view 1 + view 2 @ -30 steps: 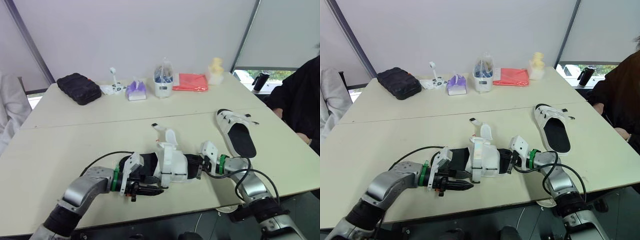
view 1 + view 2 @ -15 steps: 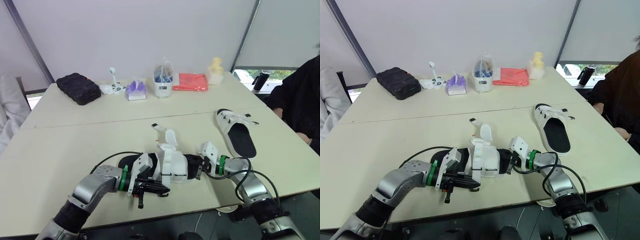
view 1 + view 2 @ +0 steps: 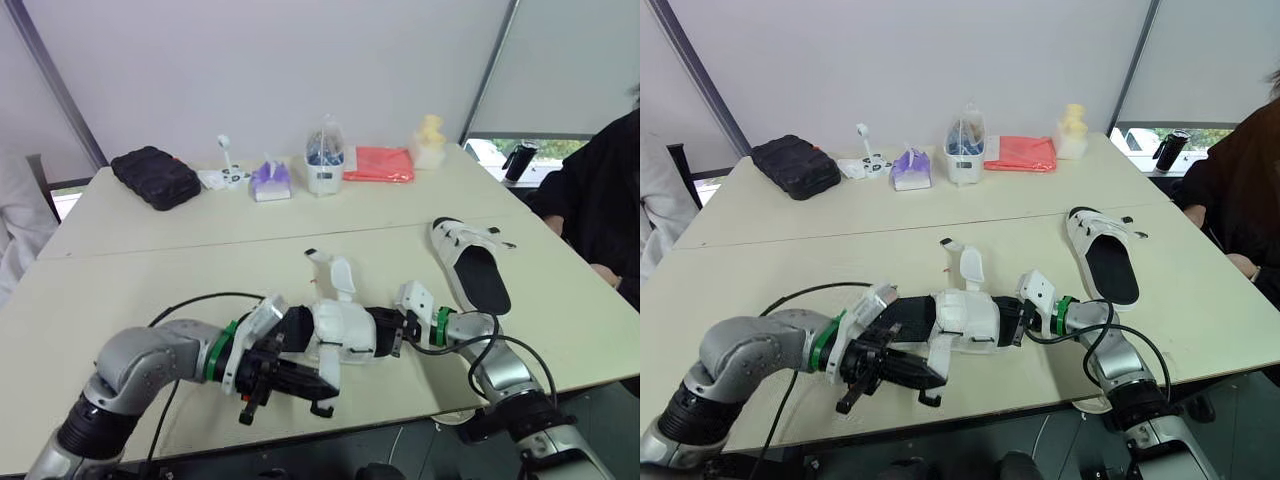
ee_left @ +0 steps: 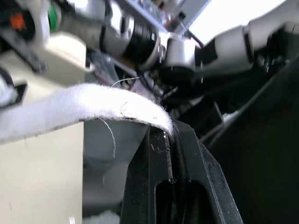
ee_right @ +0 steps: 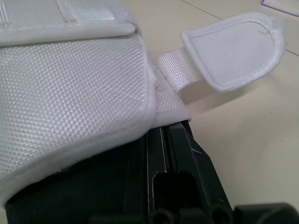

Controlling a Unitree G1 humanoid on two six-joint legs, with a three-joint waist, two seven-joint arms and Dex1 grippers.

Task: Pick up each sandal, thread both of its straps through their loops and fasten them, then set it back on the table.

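Holding a white sandal (image 3: pixel 345 325) that rests on the worktop (image 3: pixel 150 280), at 6 o'clock near the front edge, the robot works on it with both arms. The right gripper (image 5: pixel 164 135) has its fingers pressed together on the sandal's edge at the 3 o'clock end. The left gripper (image 4: pixel 169 135), at the 9 o'clock end, is closed tight on the tip of one white strap (image 4: pixel 84 109), which arches away from its fingers.

This looks like the strap-threading step on the first sandal, with neither strap fastened yet. A second strap (image 3: pixel 340 272) sticks up loose at 12 o'clock from the sandal's body. The next move probably calls for steering the pinched tip to its loop while the right gripper keeps the sandal from twisting; whether the tip is already through a loop cannot be seen.

Compared with half a second ago, the left gripper has swung from lying level beside the sandal to a tilted pose nearer the front edge, drawing the strap out toward 7 o'clock, and the sandal's white upper has rolled slightly with it. The right gripper has hardly shifted.

A second sandal (image 3: pixel 478 272) lies flat on the worktop at 2 o'clock, well apart and untouched.
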